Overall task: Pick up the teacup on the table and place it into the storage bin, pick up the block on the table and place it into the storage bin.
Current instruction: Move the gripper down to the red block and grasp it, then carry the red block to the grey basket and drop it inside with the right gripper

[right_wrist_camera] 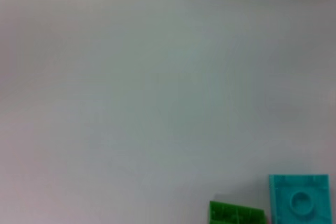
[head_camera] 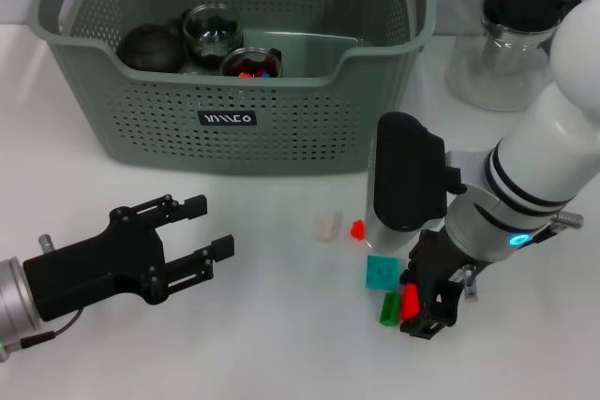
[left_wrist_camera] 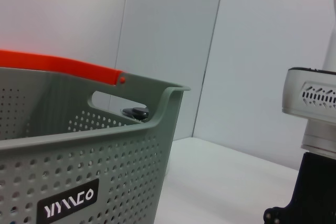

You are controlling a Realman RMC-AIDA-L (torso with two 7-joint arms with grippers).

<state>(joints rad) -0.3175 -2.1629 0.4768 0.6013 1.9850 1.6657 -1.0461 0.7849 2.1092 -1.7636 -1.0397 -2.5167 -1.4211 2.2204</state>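
Here the work surface is a plain white table (head_camera: 244,325), and the left wrist view shows pale wall panels rising behind it. The storage bin (head_camera: 234,128), grey-green and perforated with orange clips at its handles, stands at the far side of the table, its black label facing the robot. Inside it three items show: a dark round teapot (head_camera: 150,47), a glass cup (head_camera: 212,29) and a second glass cup (head_camera: 250,63) holding small red pieces. A glass jug (head_camera: 506,49) with a black lid stands on the table to the right of the bin, apart from it.

Five small blocks are on the table in front of the bin: a pale block (head_camera: 325,226), a small red block (head_camera: 357,229), a teal block (head_camera: 381,271), a green block (head_camera: 389,307) and a red block (head_camera: 410,301). No teacup is visible on the table itself.

The right gripper (head_camera: 424,311) is down at the table with the red block at its fingers, just beside the green block; whether it is clamped on that block cannot be told. The left gripper (head_camera: 204,231) hovers low at the near left, well apart from the blocks, with its fingers spread wide and nothing between them.
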